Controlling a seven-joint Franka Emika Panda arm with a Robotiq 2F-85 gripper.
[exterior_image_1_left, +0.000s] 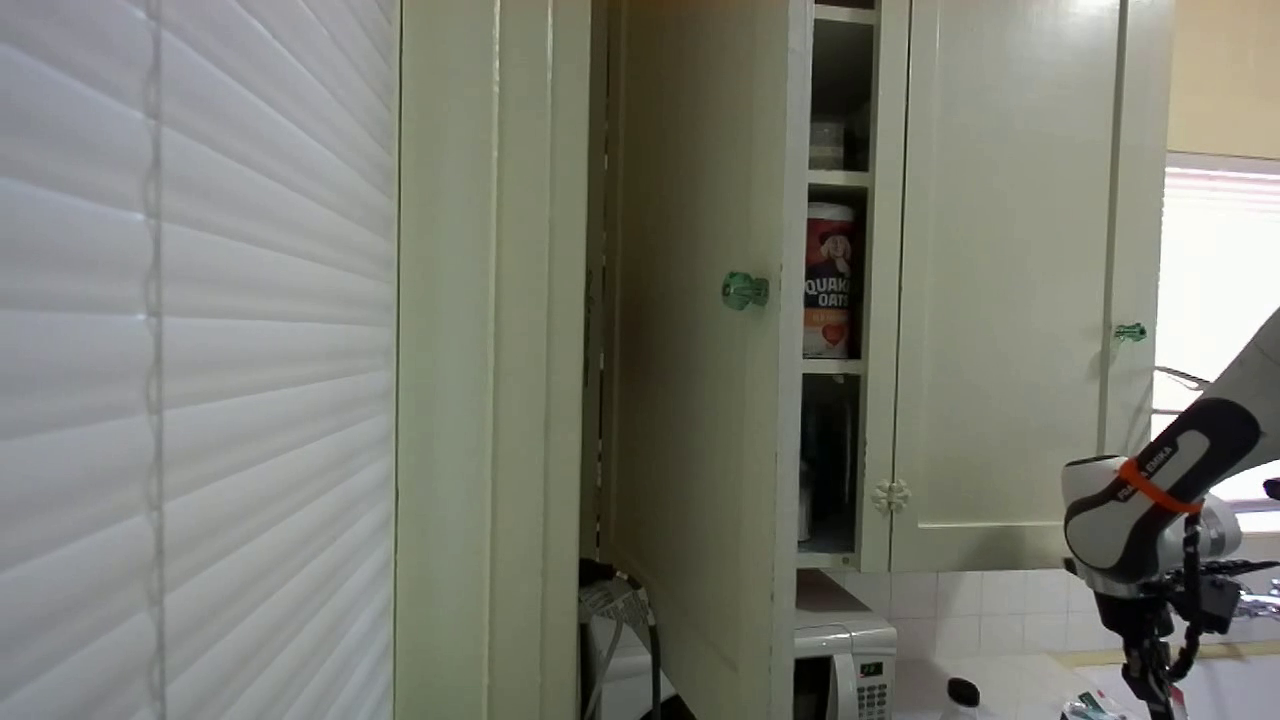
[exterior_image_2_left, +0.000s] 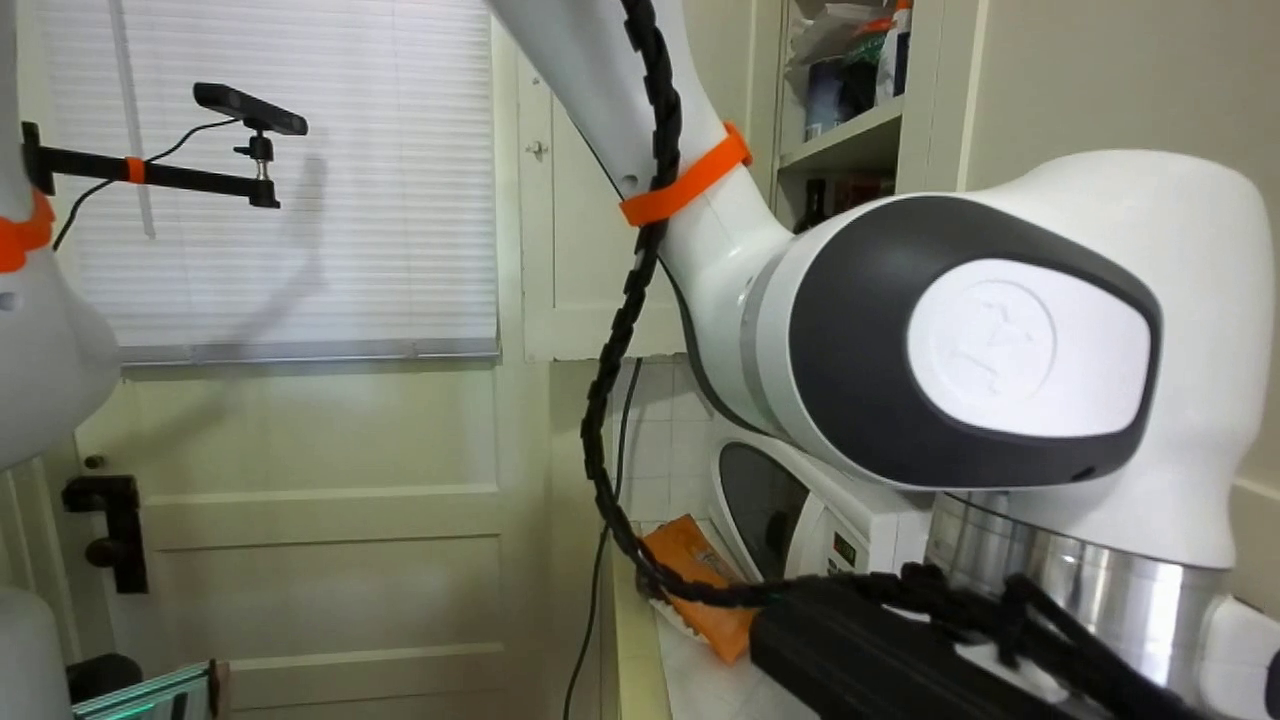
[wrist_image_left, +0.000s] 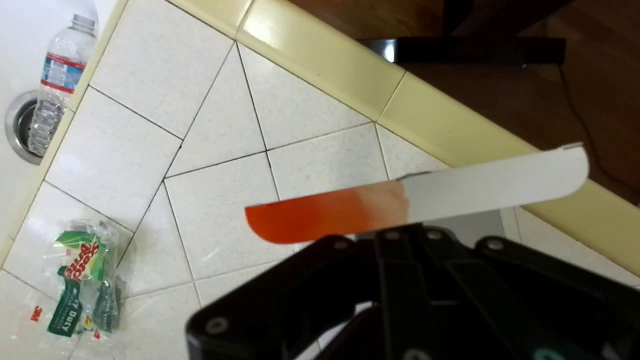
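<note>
My gripper (wrist_image_left: 413, 231) is black, and its two fingers are close together in the wrist view. It seems shut on a long, thin, flat piece, orange at one end and white at the other (wrist_image_left: 370, 207). The piece lies across the fingertips and hides them. A grey patch (wrist_image_left: 480, 225) shows beneath its white half; I cannot tell if it is part of the same thing. In an exterior view the gripper (exterior_image_1_left: 1155, 685) points down at the lower right, with a bit of red and white beside it. A Scotch-Brite packet (wrist_image_left: 85, 280) lies on the tiled counter (wrist_image_left: 225, 215).
A plastic bottle (wrist_image_left: 60, 75) lies in the sink (wrist_image_left: 20, 190). The counter has a yellow edge (wrist_image_left: 325, 60). A cupboard door (exterior_image_1_left: 700, 350) stands open above a microwave (exterior_image_1_left: 845, 650). A black-capped bottle (exterior_image_1_left: 962, 695) and an orange bag (exterior_image_2_left: 715, 600) stand near the microwave.
</note>
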